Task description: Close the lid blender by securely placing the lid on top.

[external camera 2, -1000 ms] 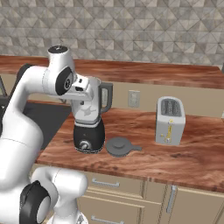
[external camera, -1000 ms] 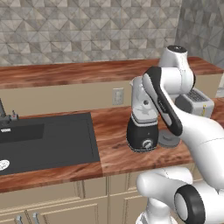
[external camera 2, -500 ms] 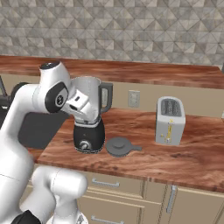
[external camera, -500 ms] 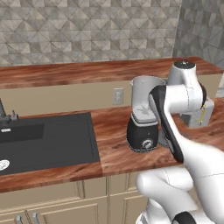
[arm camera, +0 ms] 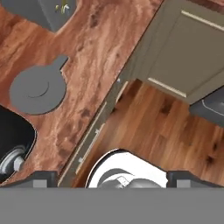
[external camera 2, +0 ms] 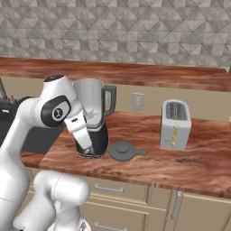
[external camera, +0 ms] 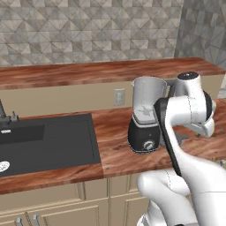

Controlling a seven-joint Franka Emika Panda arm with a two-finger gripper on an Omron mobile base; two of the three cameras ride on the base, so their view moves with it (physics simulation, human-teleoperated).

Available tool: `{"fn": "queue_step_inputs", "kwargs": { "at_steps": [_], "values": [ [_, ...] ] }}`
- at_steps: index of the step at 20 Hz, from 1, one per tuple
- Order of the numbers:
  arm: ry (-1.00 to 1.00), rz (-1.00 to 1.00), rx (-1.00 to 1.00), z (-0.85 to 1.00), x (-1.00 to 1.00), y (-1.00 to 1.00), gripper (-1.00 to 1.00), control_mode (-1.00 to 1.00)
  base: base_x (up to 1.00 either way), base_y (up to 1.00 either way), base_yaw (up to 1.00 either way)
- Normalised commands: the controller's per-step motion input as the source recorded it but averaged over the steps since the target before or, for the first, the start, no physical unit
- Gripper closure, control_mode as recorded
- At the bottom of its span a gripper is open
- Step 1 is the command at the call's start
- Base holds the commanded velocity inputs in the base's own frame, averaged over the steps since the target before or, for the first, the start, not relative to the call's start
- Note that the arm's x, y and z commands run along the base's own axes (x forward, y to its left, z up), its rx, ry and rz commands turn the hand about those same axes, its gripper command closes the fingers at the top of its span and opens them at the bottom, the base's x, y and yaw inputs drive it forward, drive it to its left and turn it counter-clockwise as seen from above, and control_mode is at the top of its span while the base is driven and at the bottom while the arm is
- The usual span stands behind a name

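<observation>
1. No readable brand or label on blender (external camera 2: 92, 119), lid (external camera 2: 122, 151) or toaster (external camera 2: 175, 123).
2. Lid lies flat near counter (external camera 2: 189, 162) front edge, just beside blender base.
3. Claw (arm camera: 112, 177) spread wide, empty.

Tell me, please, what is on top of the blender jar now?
Nothing sits on the blender; its jar mouth is open. The lid lies flat on the counter beside the base. Inside the jar cannot be judged through the greyish wall.

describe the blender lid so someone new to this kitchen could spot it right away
On the wooden counter, look between the blender and the silver toaster. The lid lies flat there beside the blender's base: a low, dark grey disc with a small side tab.
</observation>
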Motion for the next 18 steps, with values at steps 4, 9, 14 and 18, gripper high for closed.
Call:
{"fn": "queue_step_inputs", "kwargs": {
  "at_steps": [4, 9, 14, 18],
  "values": [
    [-0.07, -0.49, 0.24, -0.29, -0.69, -0.48, -1.00, -1.00, 0.00, 0.00, 0.00],
    [-0.13, -0.40, 0.30, -0.44, -0.49, -0.48, -1.00, -1.00, 0.00, 0.00, 0.00],
    [-0.06, -0.10, 0.11, -0.41, 0.16, -0.29, -1.00, -1.00, 0.00, 0.00, 0.00],
    [0.00, 0.08, 0.07, -0.15, 0.55, -0.22, -1.00, -1.00, 0.00, 0.00, 0.00]
  ]
}}
